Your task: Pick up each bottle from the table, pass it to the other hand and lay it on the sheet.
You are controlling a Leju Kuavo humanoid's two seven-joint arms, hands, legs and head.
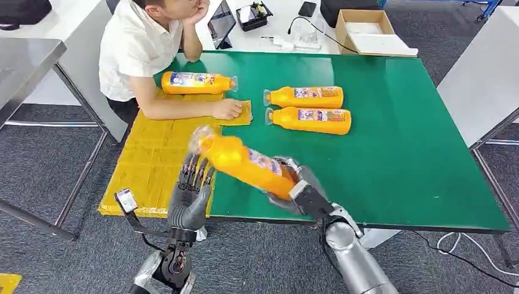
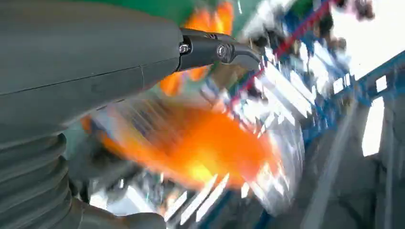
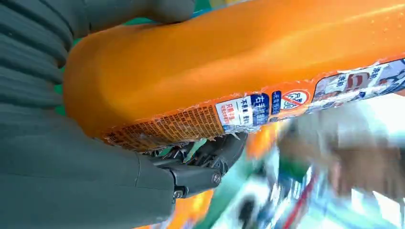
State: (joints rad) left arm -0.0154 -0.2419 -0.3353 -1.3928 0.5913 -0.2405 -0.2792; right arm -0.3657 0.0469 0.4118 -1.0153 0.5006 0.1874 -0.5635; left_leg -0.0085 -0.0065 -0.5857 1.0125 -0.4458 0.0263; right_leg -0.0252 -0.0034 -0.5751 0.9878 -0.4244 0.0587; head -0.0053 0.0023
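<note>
Lower centre of the head view: two silver metal forearms, the left hand [image 1: 191, 195] grey-palmed with dark fingers, the right hand [image 1: 304, 191] grey with a black wrist block; wrist views show ribbed grey covers and small silver screws.

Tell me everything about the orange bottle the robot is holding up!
The held bottle is bright orange, looks like plastic, with a clear cap end and a printed label around its body. It is lifted off the green table, tilted, cap end up toward the yellow sheet. The right hand grips its base end. The left hand waits just under its cap end, fingers spread, seemingly not holding it.
</note>
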